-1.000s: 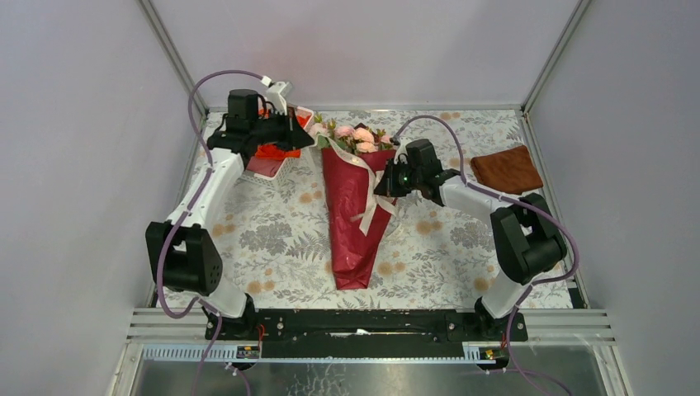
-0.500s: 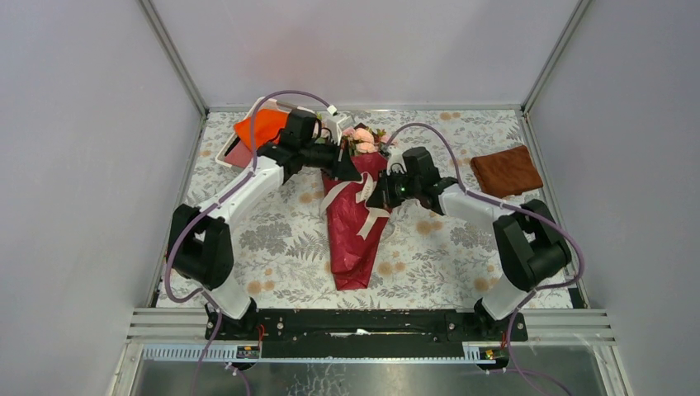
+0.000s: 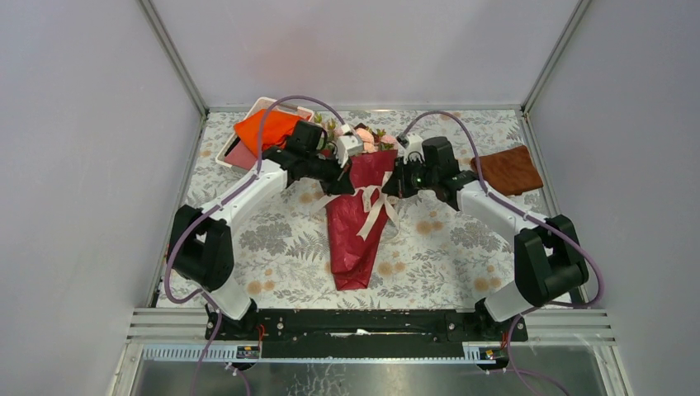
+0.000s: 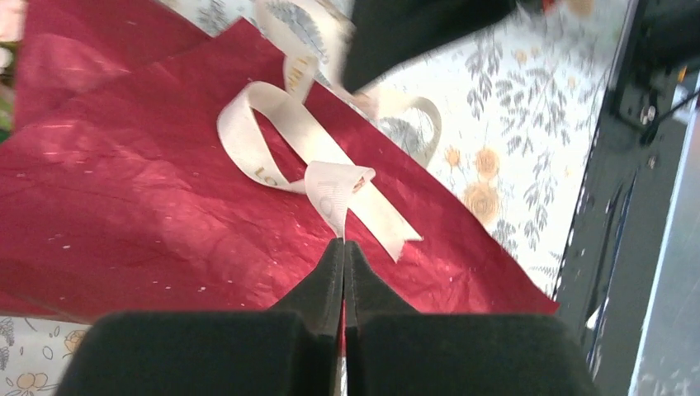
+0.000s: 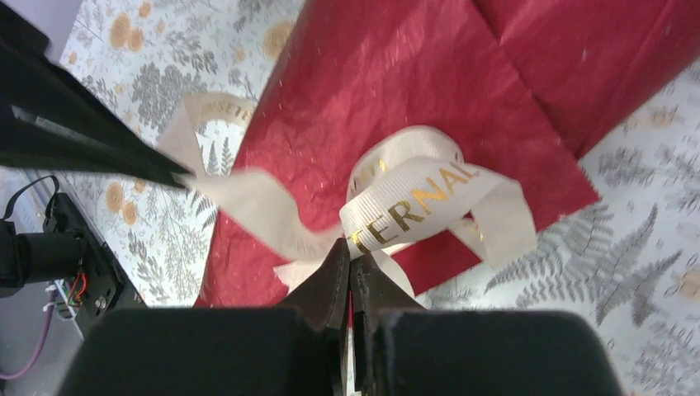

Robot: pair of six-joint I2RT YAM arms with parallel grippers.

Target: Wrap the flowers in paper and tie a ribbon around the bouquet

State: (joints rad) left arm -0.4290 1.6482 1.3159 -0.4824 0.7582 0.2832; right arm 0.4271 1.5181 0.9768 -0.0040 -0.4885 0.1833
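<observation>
Two arms: left arm [image 3: 239, 194], right arm [image 3: 495, 210]. Two grippers: left gripper [image 4: 343, 243], right gripper [image 5: 348, 252]. One bouquet [image 3: 361, 206], with one paper [image 3: 351, 243], one ribbon [image 3: 376, 206] and roses [image 3: 365, 136] too hidden to count. Two cloths: orange cloth [image 3: 266, 130], brown cloth [image 3: 508, 169]. One tray [image 3: 239, 155]. One table [image 3: 281, 239].

I see the flower-print table [image 3: 272, 239] carrying the bouquet [image 3: 355, 231] at its middle, a white tray [image 3: 223, 157] holding an orange cloth [image 3: 266, 128] in its far left corner, and a brown cloth [image 3: 506, 169] by its right edge.
</observation>
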